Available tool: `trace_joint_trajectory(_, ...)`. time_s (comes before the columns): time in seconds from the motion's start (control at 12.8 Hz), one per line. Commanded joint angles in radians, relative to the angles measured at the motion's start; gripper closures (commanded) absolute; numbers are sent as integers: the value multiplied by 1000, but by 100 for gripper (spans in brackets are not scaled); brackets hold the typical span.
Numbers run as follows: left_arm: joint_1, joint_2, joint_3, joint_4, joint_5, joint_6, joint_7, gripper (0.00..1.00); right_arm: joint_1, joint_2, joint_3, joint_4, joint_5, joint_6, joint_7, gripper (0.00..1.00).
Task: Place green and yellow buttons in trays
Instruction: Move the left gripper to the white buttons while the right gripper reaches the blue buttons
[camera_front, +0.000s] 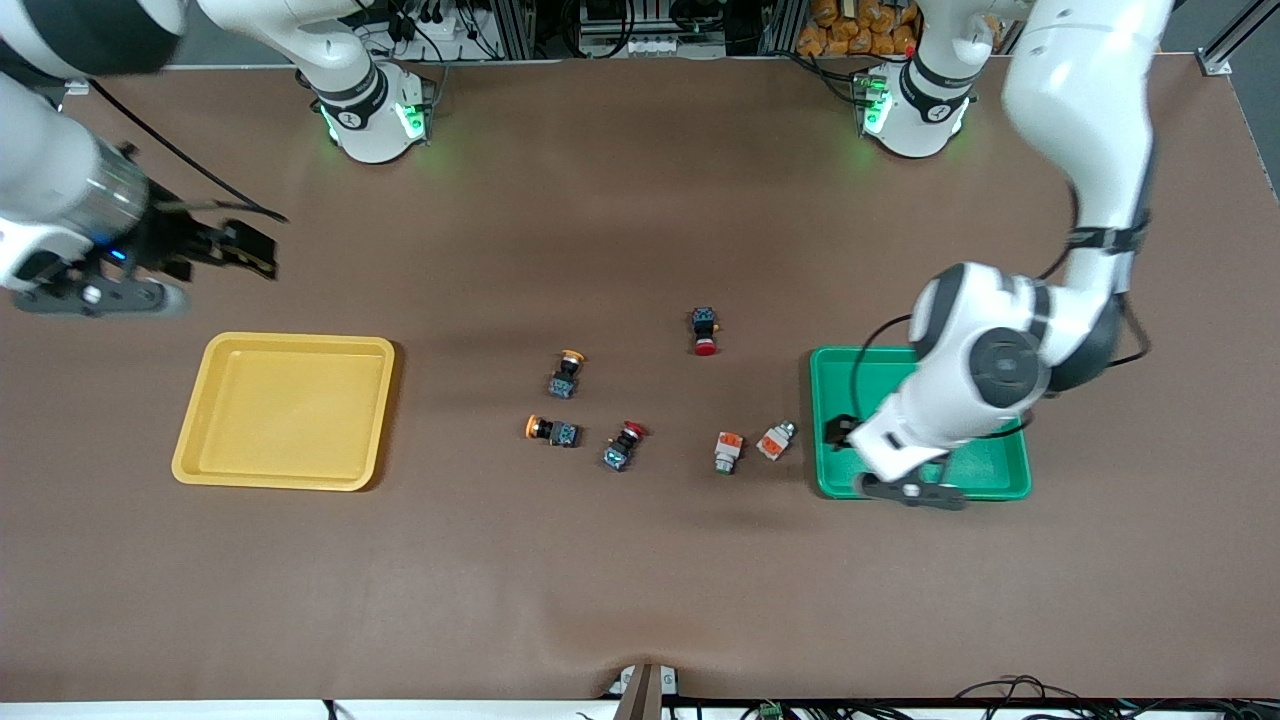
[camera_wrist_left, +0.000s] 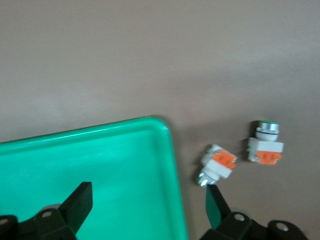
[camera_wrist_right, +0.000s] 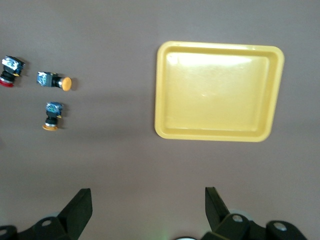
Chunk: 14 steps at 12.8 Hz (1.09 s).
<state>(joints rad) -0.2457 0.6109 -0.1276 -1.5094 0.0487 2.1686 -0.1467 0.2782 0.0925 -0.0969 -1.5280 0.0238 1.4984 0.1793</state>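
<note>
The left gripper (camera_front: 880, 455) hangs over the green tray (camera_front: 990, 475), above the tray's edge that faces the table's middle, jaws spread wide with nothing between them. The two white buttons (camera_front: 775, 441) (camera_front: 727, 451) lie on the table just beside that same tray edge, toward the right arm's end, so the move that matters is a short shift off the tray rim. In the left wrist view one finger (camera_wrist_left: 216, 207) sits almost over the closer white button (camera_wrist_left: 218, 164); the second (camera_wrist_left: 265, 145) lies just beside it. Each seems to lie on its side, though the cap ends are hard to make out.

The right gripper (camera_front: 215, 250) waits over bare table beside the yellow tray (camera_front: 200, 450), fingers apart and empty. The two yellow buttons (camera_front: 565, 373) (camera_front: 551, 430) lie near the table's middle, well apart from that tray, closer to the right arm than to the left.

Count: two trays, both empty; two white buttons, two yellow, two red (camera_front: 704, 331) (camera_front: 624, 446) that should stay put. The left arm is clearly the better placed to start.
</note>
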Motion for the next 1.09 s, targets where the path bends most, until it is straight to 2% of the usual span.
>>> trace_joint_trajectory(0.0,-26,62,2,-30,57,129,12,0,73,58,-7,14,56,25,118,0)
trace_joint_trajectory(0.08,-41,76,2,-49,62,175,10,0,97,87,-9,15,97,48,168,0)
trace_joint_trajectory(0.39,-76,87,3,-179,62,325,-5,0,208,209,-7,15,152,204,378,0)
trace_joint_trajectory(0.55,-96,79,3,-212,62,339,-14,0,257,266,-7,12,163,271,494,0)
trace_joint_trajectory(0.78,-133,78,6,-212,62,339,-53,0,332,351,-7,5,165,350,619,0)
trace_joint_trajectory(1.01,-116,81,8,-222,112,339,-42,0,366,404,-9,-24,163,423,644,0)
